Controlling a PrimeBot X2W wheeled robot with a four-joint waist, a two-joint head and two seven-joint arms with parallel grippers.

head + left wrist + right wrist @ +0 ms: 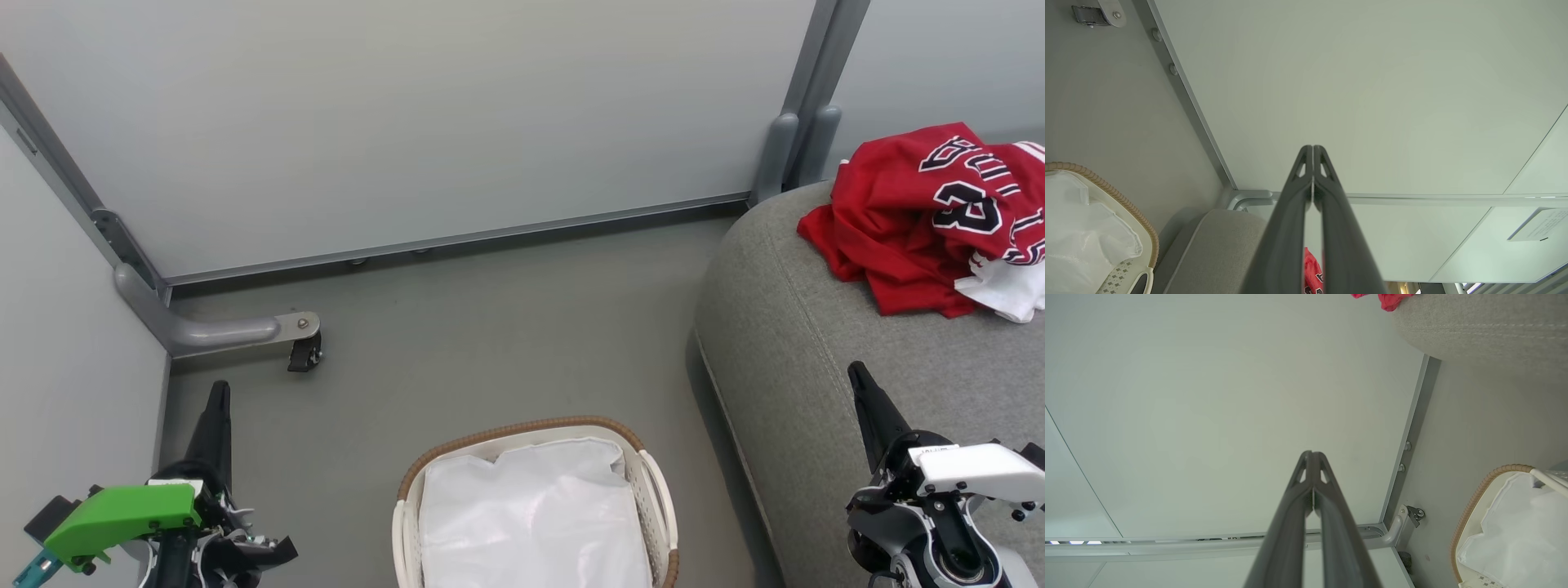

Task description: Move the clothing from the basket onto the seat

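Clothing (906, 220) lies in one red heap at the far right of the head view, on the one grey seat (800, 359); a jersey with black lettering shows on top, a white scrap pokes out at the near edge, and the number of garments in the heap cannot be told. One basket (522, 430) stands on the floor (490, 327) near the middle, left of the seat, holding just its white lining (531, 514). Two hands show: the left hand (218, 396) at the near left above the floor and the right hand (859, 380) at the near right over the seat, each with its fingers pressed together and holding nothing. From the left wrist, the left hand (1313, 153) points at a pale wall panel (1372, 81), tips touching, with the basket (1118, 200) and seat (1220, 245) beside it and a sliver of clothing (1311, 269) between the fingers' bases. From the right wrist, the right hand (1312, 457) is likewise closed on nothing, with the seat (1474, 330), a bit of clothing (1390, 300) and the basket (1478, 498) at the edges.
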